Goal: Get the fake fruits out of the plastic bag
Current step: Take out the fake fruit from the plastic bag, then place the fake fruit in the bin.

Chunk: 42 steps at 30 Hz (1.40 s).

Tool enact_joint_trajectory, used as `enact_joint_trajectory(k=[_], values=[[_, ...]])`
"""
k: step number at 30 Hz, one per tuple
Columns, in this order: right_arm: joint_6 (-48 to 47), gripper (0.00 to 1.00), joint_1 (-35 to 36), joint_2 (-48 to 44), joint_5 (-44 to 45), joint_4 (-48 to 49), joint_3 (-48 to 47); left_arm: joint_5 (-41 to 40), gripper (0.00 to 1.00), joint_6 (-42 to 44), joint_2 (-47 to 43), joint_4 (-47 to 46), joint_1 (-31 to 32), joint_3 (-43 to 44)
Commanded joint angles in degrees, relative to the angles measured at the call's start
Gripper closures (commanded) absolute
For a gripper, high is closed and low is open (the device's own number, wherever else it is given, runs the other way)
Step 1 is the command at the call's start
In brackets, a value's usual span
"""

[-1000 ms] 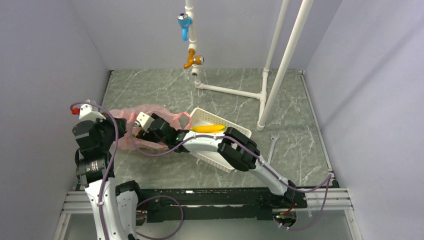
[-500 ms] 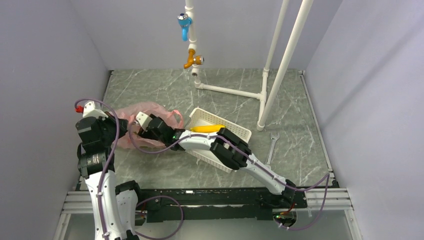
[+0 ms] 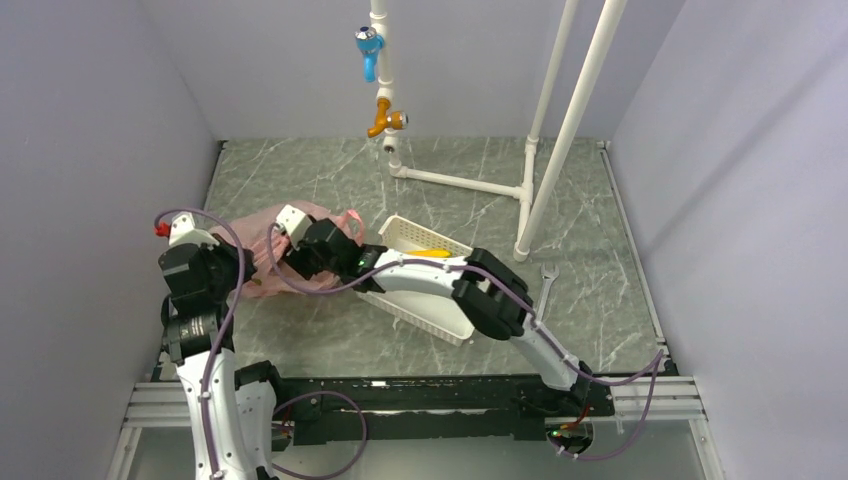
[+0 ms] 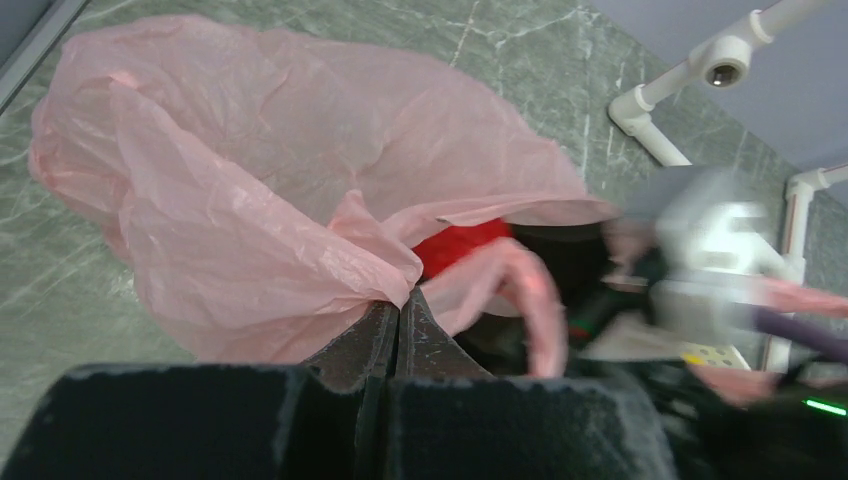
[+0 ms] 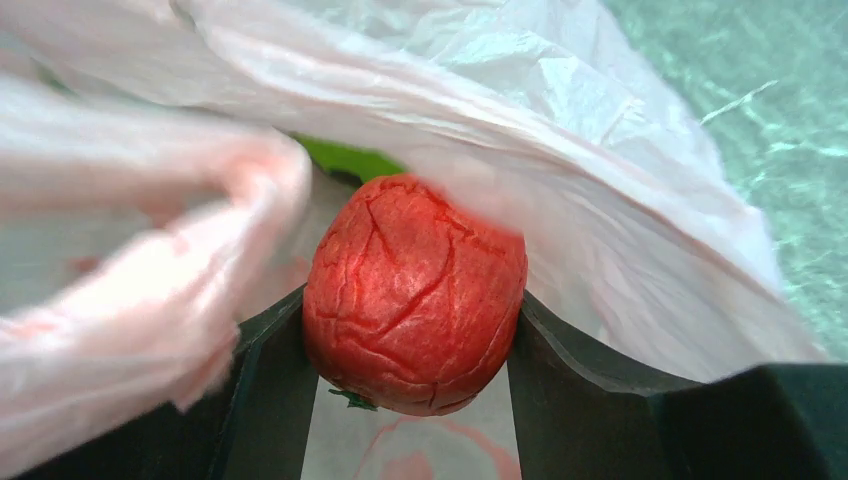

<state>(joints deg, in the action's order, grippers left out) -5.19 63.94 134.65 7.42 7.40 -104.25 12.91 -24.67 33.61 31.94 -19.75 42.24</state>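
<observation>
Grey marble desk (image 3: 420, 180): left end effector (image 4: 398, 310) pinches the plastic bag (image 4: 250, 150) rim, right end effector (image 5: 410, 335) clamps the red fruit (image 5: 415, 290) inside its mouth.

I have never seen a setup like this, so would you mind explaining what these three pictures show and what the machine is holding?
The machine is a left arm and a right arm, bolted at the near edge of a marble-patterned table. The wide picture comes from a fixed camera overhead; the other two come from a camera on each wrist. On the table lie a pink plastic bag, a white basket with a yellow banana in it, and a wrench. The left tool is pinched shut on the bag's edge. The right tool reaches into the bag and grips a red fruit between its fingers; a green object shows behind it.
</observation>
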Motion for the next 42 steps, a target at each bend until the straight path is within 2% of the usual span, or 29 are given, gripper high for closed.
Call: enact_joint_trajectory(k=[1,6,10,13,24,30,33,36,42], values=[[6.9,0.97,-0.3,-12.3,-3.4,3.6,4.8,-3.0,1.0,0.8,-1.7,-0.9,-0.2,-1.8],[12.0,0.99,-0.5,-19.8,-9.4,5.0,11.7,-3.4,1.0,1.0,-2.6,-0.2,-0.2,-3.3],[15.0,1.0,-0.5,-24.8,-19.1,5.8,16.7,-3.1,1.0,0.9,-3.9,0.3,-0.2,-3.8],[17.3,1.0,-0.5,-28.5,-20.9,5.3,20.4,-2.7,1.0,0.5,-5.0,0.8,-0.1,-3.4],[15.4,1.0,-0.7,-52.5,-7.9,1.0,40.7,-2.6,1.0,1.0,-7.0,1.0,-0.2,-4.3],[14.7,1.0,-1.9,-68.5,6.3,-2.9,55.5,-2.0,1.0,0.9,-7.4,0.1,-0.1,-5.0],[17.1,1.0,-5.2,-74.8,13.0,-6.4,61.8,-1.5,1.0,0.9,-7.0,-0.2,-0.2,-5.2],[22.1,1.0,-9.5,-78.1,17.8,-12.4,65.9,-1.0,1.0,0.8,-6.6,-0.5,-0.2,-5.3],[28.0,0.94,-12.4,-73.8,13.7,-17.4,67.9,-0.7,1.0,0.6,-7.0,-1.1,-0.1,-5.7]])
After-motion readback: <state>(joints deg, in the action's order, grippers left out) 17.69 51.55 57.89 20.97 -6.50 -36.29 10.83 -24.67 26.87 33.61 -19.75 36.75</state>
